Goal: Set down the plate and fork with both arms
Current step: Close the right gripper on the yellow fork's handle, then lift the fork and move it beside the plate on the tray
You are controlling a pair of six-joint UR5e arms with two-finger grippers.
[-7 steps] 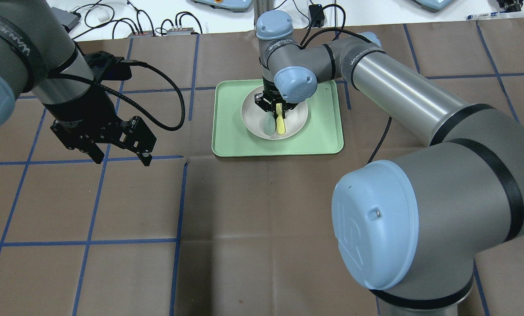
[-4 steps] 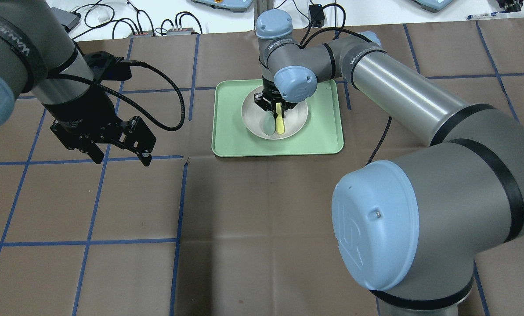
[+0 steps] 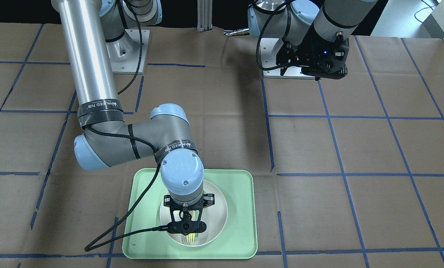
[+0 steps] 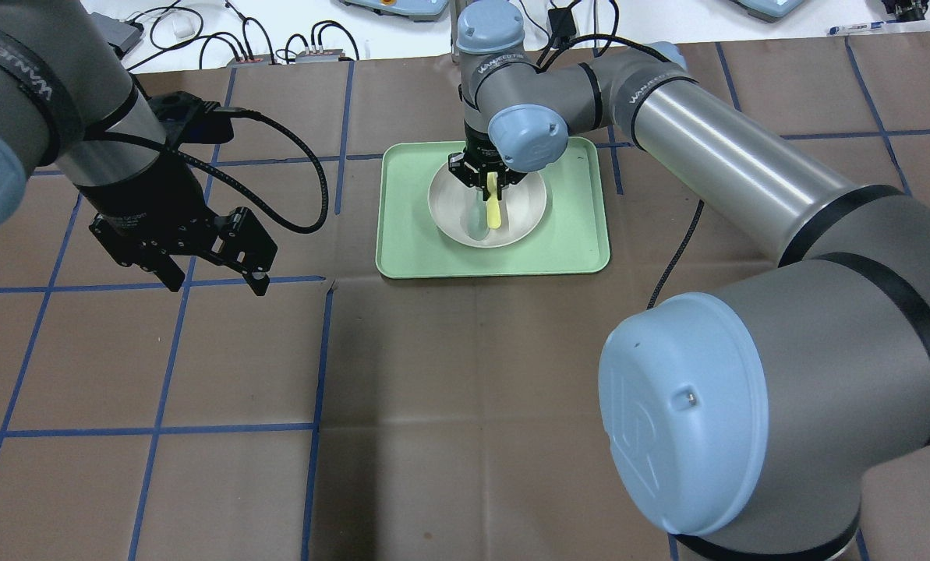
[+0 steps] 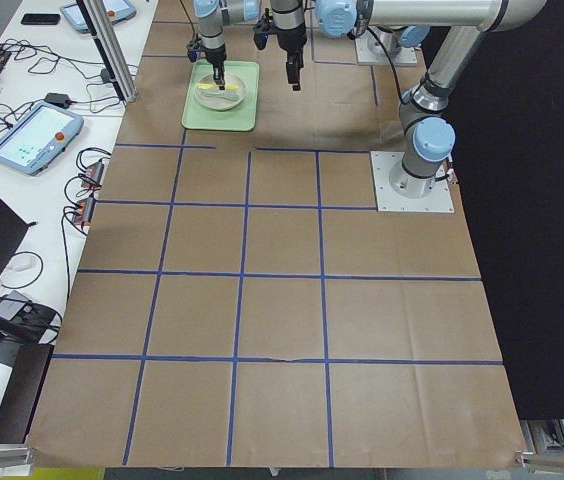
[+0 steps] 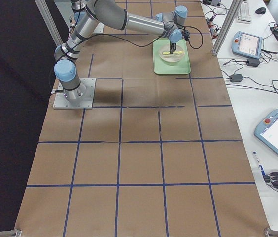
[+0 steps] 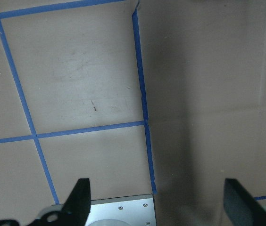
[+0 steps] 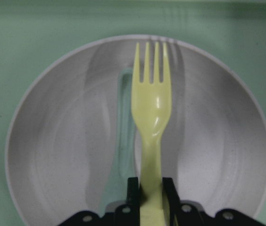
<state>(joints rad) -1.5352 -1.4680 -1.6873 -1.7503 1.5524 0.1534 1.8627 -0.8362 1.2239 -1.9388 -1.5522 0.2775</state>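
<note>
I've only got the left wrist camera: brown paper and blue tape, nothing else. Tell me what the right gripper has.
Observer: The right gripper is shut on the handle of the fork.
Operator: Give me the fork's position.
Observer: It is over the plate, tines pointing away from the gripper.
Operator: Now say where that plate sits.
Observer: Inside the green tray, roughly at its middle.
</note>
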